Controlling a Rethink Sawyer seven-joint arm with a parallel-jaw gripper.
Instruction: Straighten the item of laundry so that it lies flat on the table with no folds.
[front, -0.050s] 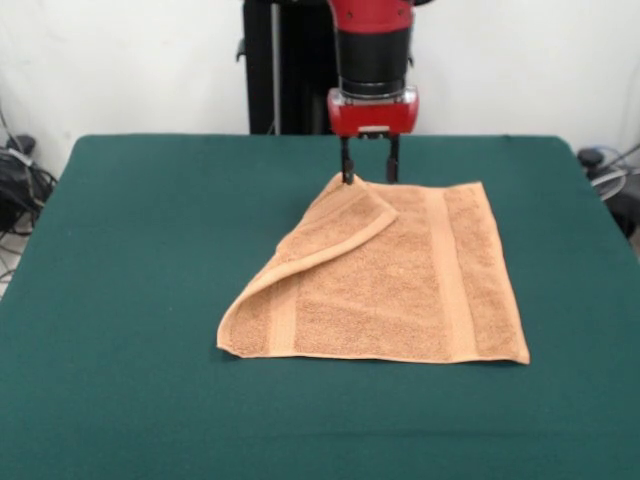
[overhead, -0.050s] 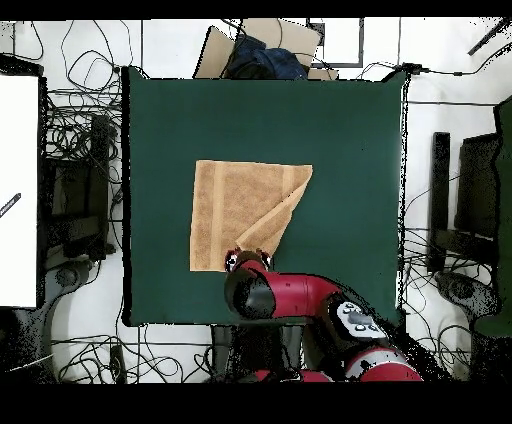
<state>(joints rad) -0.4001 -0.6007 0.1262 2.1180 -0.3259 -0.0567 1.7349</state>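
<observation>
Hovering at the towel's (front, -0.050s: 400, 285) far edge mid-table (front, -0.050s: 130, 260), the gripper (front, -0.050s: 369, 172) stands with fingers apart astride the folded-over corner, whose flap lies diagonally across the towel, toward the camera.

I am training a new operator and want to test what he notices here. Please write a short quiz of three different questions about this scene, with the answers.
1. True or false: the towel lies fully flat on the table.
2. Which part of the towel is folded over? A) the corner under the hand B) the whole edge farthest from the robot C) nothing
3. Fill in: in the front view, the hand's two fingers point ____ at the folded corner.

Key: 1 false, one corner is folded over the towel. 2 A. 3 down.
</observation>
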